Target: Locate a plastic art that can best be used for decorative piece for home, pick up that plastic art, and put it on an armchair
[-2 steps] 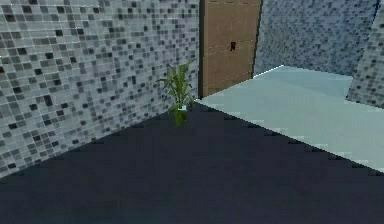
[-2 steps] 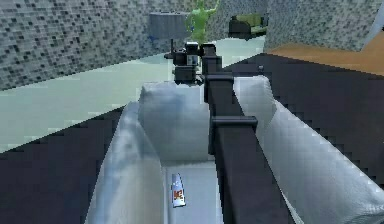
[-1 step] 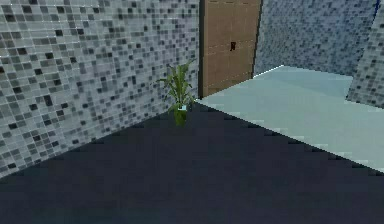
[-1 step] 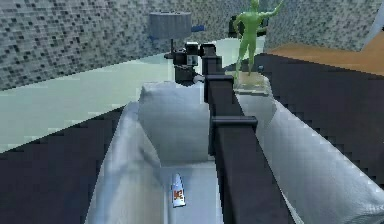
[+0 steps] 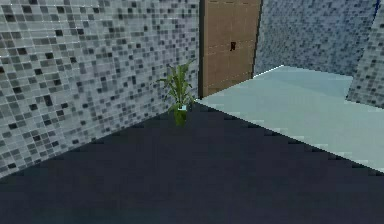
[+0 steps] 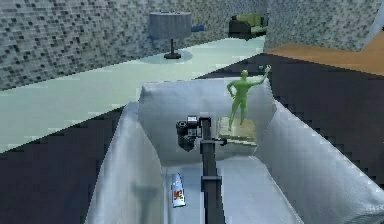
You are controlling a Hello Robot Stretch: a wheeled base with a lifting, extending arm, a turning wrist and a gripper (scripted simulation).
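In the arm side view the arm point(image 6: 210, 185) is reaching up from the bottom edge across the seat of a grey armchair point(image 6: 120, 170), and the gripper point(image 6: 188, 133) is sitting near the chair's backrest. The plastic art, a green figure point(image 6: 240, 92) with one raised arm on a tan base, is standing upright just beside the gripper, on the side toward the arm side view's right, against the backrest and apparently resting on the seat. Because the figure is standing on a surface next to the gripper, it cannot be told whether the gripper is holding it or holding anything at all, and the setting of the fingers cannot be read either. A small flat object point(image 6: 178, 190) is lying on the seat cushion nearer the camera, beside the arm. Farther out, a lamp with a round grey shade point(image 6: 170, 24) and a green sofa point(image 6: 248, 24) are standing on the pale floor. The forward view is looking at a potted plant point(image 5: 179, 92) by a mosaic wall and a wooden door point(image 5: 230, 45). Judged from this layout, locating and picking up are complete and the task is nearing its end: the figure is already at the armchair. Remaining, as far as can be judged, are confirming that the figure is free of the gripper and drawing the arm clear without toppling it.
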